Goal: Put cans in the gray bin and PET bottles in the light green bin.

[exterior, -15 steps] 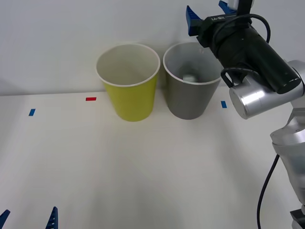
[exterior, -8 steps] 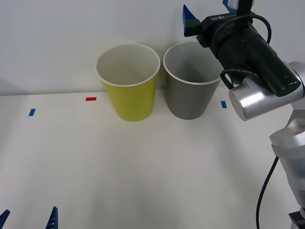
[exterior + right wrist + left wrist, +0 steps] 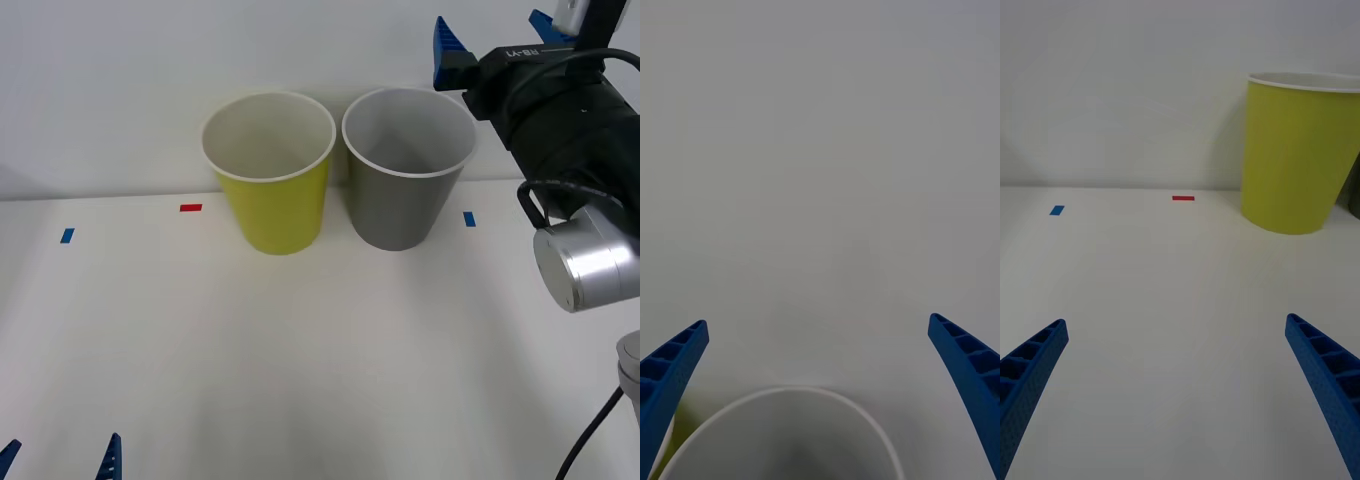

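Nearest you, the left end effector [image 3: 60,462] hovers low over the counter [image 3: 300,350], spread wide and empty. Beyond stands the light green bin [image 3: 270,175], the gray bin [image 3: 405,170] just beside it. Your right end effector [image 3: 495,35] hangs above the gray bin's far right rim, wide apart, holding nothing; its label reads "RB-Y1".

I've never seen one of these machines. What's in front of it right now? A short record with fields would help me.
surface: white table against a pale wall
light green bin: upright, left of its gray neighbour, nothing seen inside
gray bin: upright, close beside the green one; its bottom is hidden
right gripper: open, raised above and to the right of the gray bin, holding nothing
left gripper: open, low at the near edge of the table, idle
tape marks: one red, two blue
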Tool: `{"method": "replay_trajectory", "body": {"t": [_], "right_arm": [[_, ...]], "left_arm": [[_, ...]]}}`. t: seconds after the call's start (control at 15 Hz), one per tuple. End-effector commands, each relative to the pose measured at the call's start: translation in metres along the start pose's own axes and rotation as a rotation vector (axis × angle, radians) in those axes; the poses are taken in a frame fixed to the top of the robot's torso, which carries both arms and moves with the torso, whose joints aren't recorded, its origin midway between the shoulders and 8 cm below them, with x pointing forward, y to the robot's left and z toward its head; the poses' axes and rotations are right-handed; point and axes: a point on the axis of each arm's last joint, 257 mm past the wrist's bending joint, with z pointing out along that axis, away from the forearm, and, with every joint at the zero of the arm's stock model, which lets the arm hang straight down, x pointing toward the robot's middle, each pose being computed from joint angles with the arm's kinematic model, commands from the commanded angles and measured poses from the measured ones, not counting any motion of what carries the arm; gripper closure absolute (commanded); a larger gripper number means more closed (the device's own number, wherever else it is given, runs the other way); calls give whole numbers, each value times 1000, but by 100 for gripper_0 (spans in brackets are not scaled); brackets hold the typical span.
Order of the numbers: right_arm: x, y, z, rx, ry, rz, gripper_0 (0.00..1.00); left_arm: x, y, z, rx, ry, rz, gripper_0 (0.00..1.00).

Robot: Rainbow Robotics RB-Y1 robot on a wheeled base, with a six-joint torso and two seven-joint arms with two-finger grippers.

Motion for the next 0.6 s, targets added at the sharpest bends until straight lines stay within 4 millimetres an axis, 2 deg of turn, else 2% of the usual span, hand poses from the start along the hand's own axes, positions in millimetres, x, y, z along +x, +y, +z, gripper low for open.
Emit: {"method": "replay_trajectory", "body": {"t": [0.07, 0.27, 0.6], "right_arm": [[6, -17, -33, 44, 10, 10, 0], [23, -28, -66, 76, 42, -6, 0], [62, -43, -99, 118, 84, 8, 0]], "left_arm": [[0, 0, 0, 0, 0, 0, 0], [0, 0, 0, 0, 0, 0, 0], [0, 0, 0, 0, 0, 0, 0]]}}
